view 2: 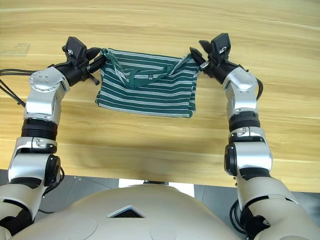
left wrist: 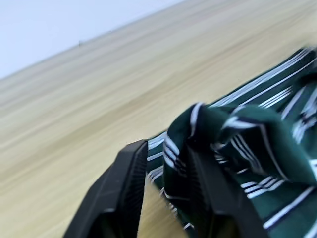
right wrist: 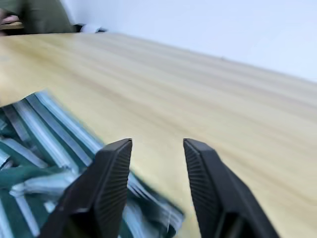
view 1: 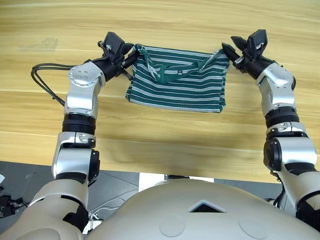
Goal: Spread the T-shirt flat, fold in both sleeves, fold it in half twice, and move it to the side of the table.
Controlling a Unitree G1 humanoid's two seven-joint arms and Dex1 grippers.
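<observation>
two spread grippers, left (left wrist: 166,148) and right (right wrist: 156,144), sit at the far corners of the folded t-shirt (view 1: 175,85), which lies long axis left-right between them on the table (view 1: 160,140); cloth bunches over one left finger, which i judge unpinched.

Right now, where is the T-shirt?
The T-shirt sits folded on the table, centred in the head views, its far corners next to the left gripper and right gripper.

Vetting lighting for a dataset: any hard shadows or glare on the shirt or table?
Eye views: soft, even light; the shirt casts just a thin, faint shadow on the table along its near edge; no glare. Wrist views: mild sheen on the table toward its far edge, no hot spots.
</observation>
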